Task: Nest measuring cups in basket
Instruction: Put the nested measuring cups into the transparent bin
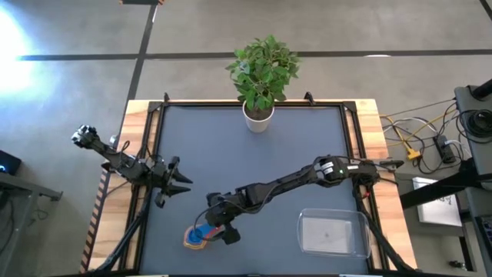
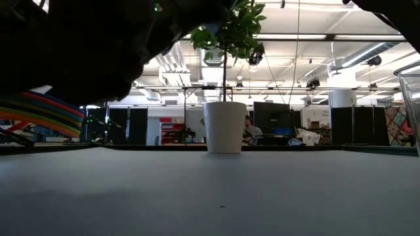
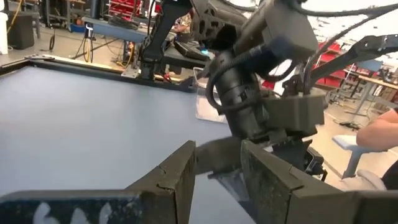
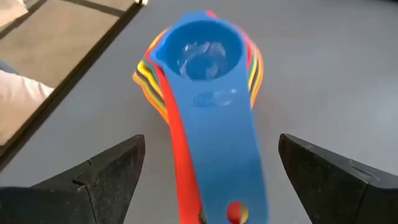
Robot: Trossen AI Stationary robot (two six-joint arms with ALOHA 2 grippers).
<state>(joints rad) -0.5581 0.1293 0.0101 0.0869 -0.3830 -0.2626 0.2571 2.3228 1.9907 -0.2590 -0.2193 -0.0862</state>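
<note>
Where the high view looks straight down, the right gripper [image 1: 227,233] reaches across to the table's [image 1: 254,161] front left and hovers at the nested measuring cups [image 1: 198,237], which lie on the table well apart from the basket [image 1: 332,233] at the front right. The left gripper [image 1: 181,182] waits near the left edge, fingers spread. A potted plant [image 1: 261,77] stands at the far edge.

In the low view, the cups' stacked coloured rims [image 2: 39,110] show at the left, under the dark arm.

In the right wrist view, the fingers [image 4: 106,171] stand wide apart, released, either side of the stack's handles [image 4: 217,155], touching nothing. The blue cup [image 4: 202,53] sits on top, its handle running lengthwise toward the camera.
</note>
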